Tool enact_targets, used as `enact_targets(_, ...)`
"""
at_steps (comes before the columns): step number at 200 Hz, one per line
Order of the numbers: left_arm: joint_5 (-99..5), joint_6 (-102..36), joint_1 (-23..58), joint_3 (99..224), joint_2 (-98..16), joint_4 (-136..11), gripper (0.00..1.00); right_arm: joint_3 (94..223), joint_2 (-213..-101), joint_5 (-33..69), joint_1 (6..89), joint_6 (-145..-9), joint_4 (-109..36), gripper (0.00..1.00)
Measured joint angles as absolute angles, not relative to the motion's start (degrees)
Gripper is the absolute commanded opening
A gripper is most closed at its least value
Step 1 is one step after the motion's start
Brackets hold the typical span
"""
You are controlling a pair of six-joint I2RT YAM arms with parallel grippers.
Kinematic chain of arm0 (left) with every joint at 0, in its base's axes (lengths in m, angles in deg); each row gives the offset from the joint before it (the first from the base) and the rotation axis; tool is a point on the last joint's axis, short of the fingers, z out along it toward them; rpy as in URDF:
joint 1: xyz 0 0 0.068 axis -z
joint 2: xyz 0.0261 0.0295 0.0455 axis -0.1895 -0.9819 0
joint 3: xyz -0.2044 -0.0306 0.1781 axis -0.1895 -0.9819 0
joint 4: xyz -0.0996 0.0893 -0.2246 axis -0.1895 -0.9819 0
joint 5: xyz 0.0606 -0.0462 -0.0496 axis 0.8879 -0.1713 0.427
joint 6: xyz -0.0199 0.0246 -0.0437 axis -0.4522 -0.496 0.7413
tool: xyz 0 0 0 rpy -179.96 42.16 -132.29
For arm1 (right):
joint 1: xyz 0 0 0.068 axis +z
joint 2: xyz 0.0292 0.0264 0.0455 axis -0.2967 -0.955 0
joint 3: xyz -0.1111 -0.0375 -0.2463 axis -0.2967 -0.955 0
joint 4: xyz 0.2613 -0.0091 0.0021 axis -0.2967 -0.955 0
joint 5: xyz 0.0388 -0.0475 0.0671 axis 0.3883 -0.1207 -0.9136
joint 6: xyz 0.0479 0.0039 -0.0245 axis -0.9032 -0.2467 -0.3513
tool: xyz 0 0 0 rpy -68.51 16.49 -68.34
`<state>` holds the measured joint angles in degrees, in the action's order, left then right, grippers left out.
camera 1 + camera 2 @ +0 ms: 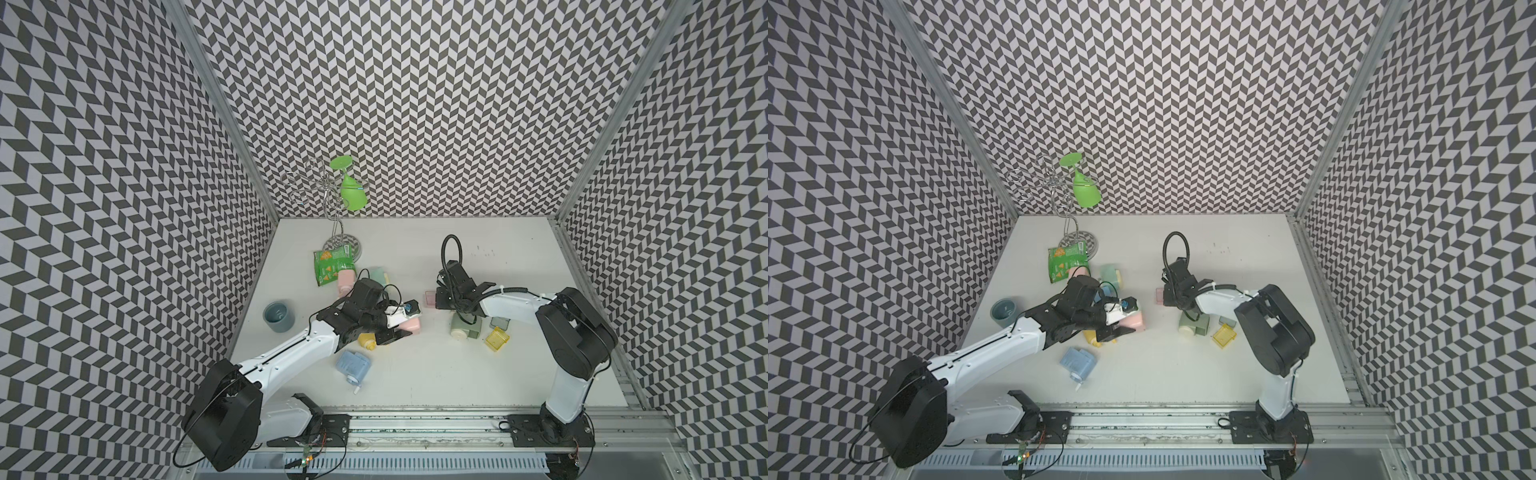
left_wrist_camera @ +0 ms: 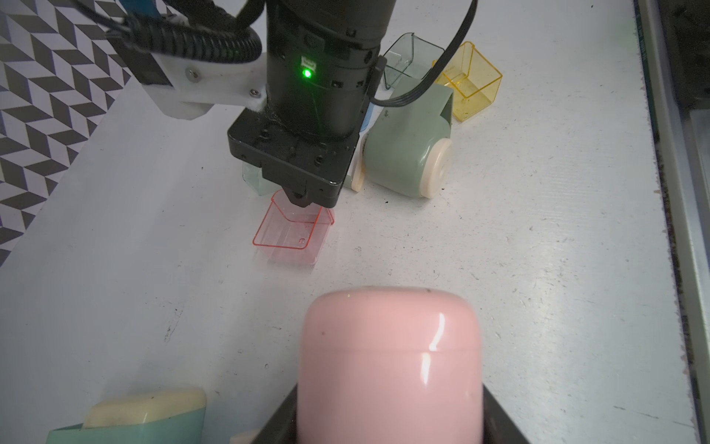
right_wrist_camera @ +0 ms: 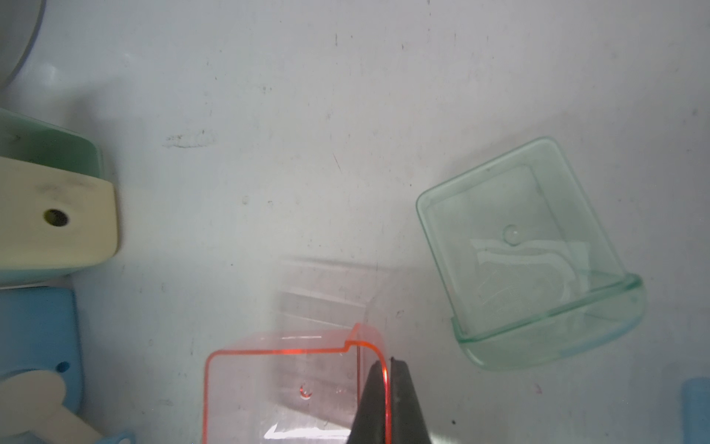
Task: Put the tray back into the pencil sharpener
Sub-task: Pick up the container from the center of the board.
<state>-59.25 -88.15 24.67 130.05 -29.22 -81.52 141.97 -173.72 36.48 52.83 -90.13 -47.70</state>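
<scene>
My left gripper (image 1: 407, 327) is shut on the pink pencil sharpener (image 1: 412, 324), holding it just over the table's middle. In the left wrist view the sharpener (image 2: 388, 365) fills the space between the black fingers (image 2: 495, 417). The tray (image 3: 284, 384) is clear pink plastic with a red-glowing rim, lying open side up on the table (image 1: 415, 374), right of the sharpener in both top views (image 1: 1159, 296). My right gripper (image 3: 386, 388) is shut on one side wall of the tray, one finger inside and one outside. The left wrist view shows it coming down onto the tray (image 2: 292, 230) from above.
A sage green sharpener (image 1: 465, 328), a yellow tray (image 1: 498, 340) and a grey tray (image 1: 500, 322) lie under the right arm. A clear green tray (image 3: 526, 250) sits beside the pink one. Blue (image 1: 352, 365), yellow (image 1: 366, 341) and teal (image 1: 376, 276) sharpeners, a cup (image 1: 279, 316) and a snack bag (image 1: 332, 266) crowd the left.
</scene>
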Motion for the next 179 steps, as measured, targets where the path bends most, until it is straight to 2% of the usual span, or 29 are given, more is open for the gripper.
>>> enact_targets(34, -59.3, -88.2, 24.7, 129.3, -28.7, -80.7, 0.39, 141.7, -171.3, 36.3, 53.2, -90.1, -49.4, 0.00)
enact_targets(71, -60.2, -88.2, 24.7, 128.8, -27.8, -80.4, 0.38, 139.6, -162.5, 36.1, 55.5, -90.4, -50.8, 0.00)
enact_targets(179, -64.2, -89.9, 25.4, 126.6, -25.9, -78.2, 0.37, 121.7, -135.5, 39.0, 68.4, -100.3, -63.8, 0.00)
